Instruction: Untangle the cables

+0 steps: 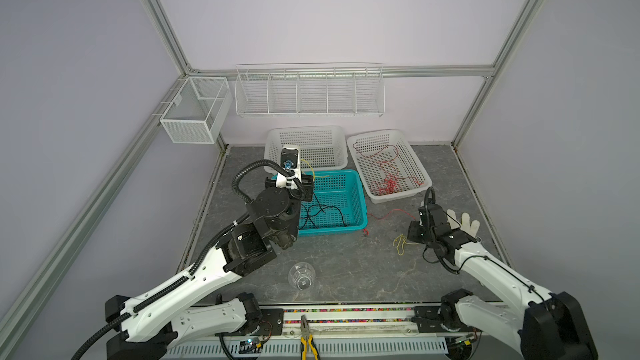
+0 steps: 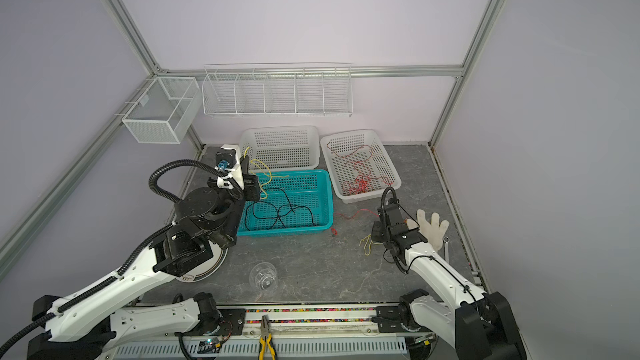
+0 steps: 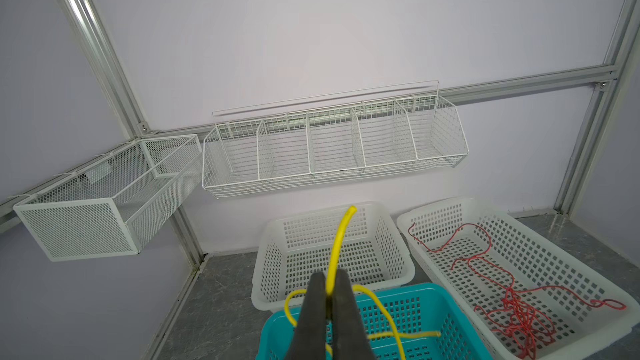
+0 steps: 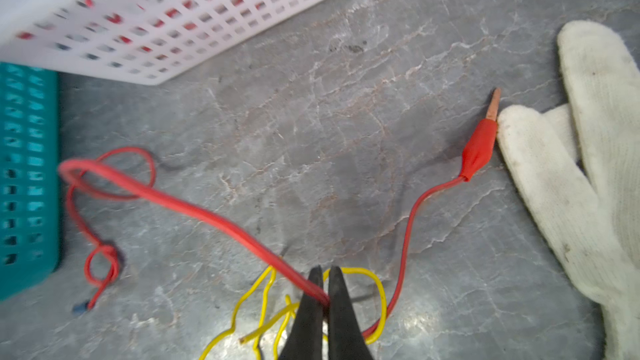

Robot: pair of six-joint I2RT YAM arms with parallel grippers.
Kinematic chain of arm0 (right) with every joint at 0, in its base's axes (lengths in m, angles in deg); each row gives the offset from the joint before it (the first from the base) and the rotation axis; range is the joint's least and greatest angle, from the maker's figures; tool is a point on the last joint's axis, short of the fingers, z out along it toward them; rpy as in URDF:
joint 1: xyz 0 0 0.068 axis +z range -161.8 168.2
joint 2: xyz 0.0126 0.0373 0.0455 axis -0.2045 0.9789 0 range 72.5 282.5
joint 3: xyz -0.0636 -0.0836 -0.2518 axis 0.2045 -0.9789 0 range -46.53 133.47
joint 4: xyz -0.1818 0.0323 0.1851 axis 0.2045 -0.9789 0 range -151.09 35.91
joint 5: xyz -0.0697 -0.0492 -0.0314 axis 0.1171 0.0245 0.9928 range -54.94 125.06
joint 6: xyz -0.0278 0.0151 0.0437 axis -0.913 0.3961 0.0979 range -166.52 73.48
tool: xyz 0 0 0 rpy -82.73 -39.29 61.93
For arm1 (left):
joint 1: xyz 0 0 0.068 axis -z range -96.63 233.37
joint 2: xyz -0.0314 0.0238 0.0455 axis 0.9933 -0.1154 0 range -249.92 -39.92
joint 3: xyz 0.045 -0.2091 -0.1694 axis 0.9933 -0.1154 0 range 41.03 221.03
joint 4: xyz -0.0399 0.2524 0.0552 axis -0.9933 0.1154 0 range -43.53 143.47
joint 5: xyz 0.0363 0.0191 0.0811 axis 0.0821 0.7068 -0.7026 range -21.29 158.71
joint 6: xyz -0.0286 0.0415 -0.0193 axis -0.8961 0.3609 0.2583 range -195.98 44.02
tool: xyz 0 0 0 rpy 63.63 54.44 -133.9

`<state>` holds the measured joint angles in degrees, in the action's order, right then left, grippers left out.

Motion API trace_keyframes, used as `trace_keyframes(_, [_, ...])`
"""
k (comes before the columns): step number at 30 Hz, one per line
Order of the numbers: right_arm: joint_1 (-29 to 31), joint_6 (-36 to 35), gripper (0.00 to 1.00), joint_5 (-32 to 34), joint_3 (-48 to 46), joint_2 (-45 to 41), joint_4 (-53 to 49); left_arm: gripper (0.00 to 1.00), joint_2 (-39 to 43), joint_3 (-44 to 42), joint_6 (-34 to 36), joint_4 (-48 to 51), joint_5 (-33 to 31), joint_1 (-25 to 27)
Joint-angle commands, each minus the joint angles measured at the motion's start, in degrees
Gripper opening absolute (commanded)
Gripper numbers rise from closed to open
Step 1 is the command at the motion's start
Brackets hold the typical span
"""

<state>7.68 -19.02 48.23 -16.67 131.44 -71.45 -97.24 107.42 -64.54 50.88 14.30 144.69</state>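
**Q:** Right gripper [image 4: 325, 273]?
**A:** Closed on a red cable [image 4: 194, 211] low over the table, with yellow loops [image 4: 379, 289] by its tips and a glove [image 4: 588, 167] near.
**Q:** Left gripper [image 3: 330, 277]?
**A:** Clamped on a yellow cable [image 3: 337, 244] above the teal basket [image 1: 363, 202], which holds a black cable [image 1: 323, 207].
**Q:** Farther back?
**A:** A red tangle [image 1: 389, 183] lies in the right-hand white basket [image 1: 417, 157].

Left gripper [image 2: 245, 162] up at the rear-left corner of the teal basket [image 2: 330, 199], long yellow cable [image 2: 265, 171] looping off it over the rim; black cable [image 2: 277, 212] lies inside. Right-hand white basket [image 2: 388, 159] holds a red tangle [image 2: 360, 183]. Right gripper [image 2: 374, 235] low over the counter [image 2: 311, 261], red cable [image 2: 356, 213] in its jaws and short yellow cable [image 2: 367, 245] beside it, white glove [image 2: 431, 230] just right of it. Jaws closed on both. Clear cup [image 2: 264, 276] near the front, apart from everything.
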Motion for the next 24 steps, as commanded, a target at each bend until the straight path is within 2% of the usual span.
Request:
trace_keyframes(1, [-0.35, -2.30, 0.06, -3.11, -1.38, -4.78, 3.41, 0.00, -0.14, -0.81, -0.01, -1.24, -0.15, -0.89])
trace_keyframes(5, [-0.18, -6.25, 0.06, -9.42, -1.45, -11.20, 4.88, 0.00, -1.86, -1.21, -3.36, 0.37, 2.13, -3.28])
trace_keyframes(9, [0.21, -9.40, 0.06, -14.30, -0.30, -15.27, 4.05, 0.00, -4.26, -2.32, -7.67, 0.56, 8.14, -7.82])
trace_keyframes(15, [0.54, -9.61, 0.06, -13.17, 2.60, -16.24, -1.57, 0.00, -11.77, -2.22, -9.97, -1.86, 13.53, -13.75])
trace_keyframes(24, [0.94, -10.65, 0.06, -18.65, 4.94, -19.70, -2.76, 0.00, -24.47, 1.39, -10.09, -9.57, 22.43, -22.90])
